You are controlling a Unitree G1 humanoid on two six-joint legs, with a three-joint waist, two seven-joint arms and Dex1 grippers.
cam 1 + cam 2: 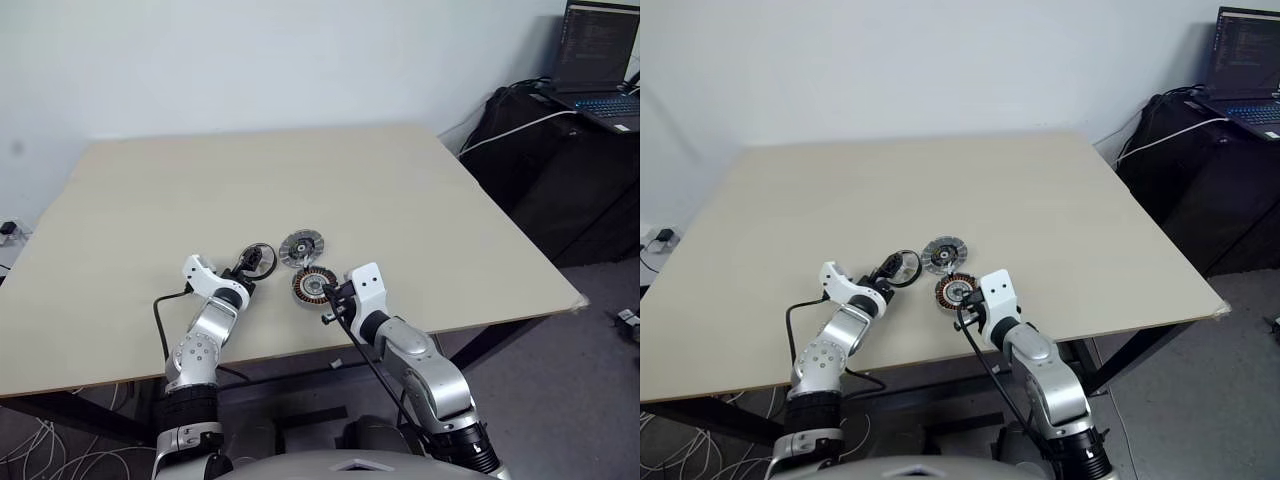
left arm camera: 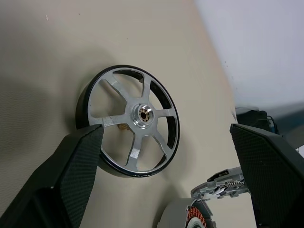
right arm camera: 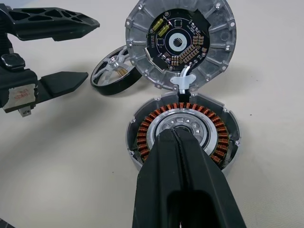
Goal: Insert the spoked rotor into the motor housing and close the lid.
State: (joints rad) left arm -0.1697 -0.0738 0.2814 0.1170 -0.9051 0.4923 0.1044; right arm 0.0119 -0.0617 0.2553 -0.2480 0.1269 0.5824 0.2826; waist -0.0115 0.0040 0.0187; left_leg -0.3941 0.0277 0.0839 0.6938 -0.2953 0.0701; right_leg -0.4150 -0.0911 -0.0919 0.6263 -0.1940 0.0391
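Rotor work first: the spoked rotor point(image 2: 128, 121) lies tilted just beyond the wide-open left gripper point(image 2: 166, 166) fingers. Rigid, smooth metal, probably slippery; its dark rim looks the best hold. Right gripper point(image 3: 178, 142), shut, rests over the motor housing point(image 3: 183, 130), lid point(image 3: 180, 40) just beyond.

The spoked rotor point(image 2: 128, 121) lies just beyond the left gripper's point(image 3: 52, 52) spread fingers point(image 2: 61, 185), bare tabletop point(image 1: 300, 180) beyond it. The right gripper's point(image 3: 178, 142) closed fingers cover the motor housing's point(image 3: 183, 130) centre; the lid point(image 3: 180, 42) lies just beyond, touching the housing and crowding the rotor.
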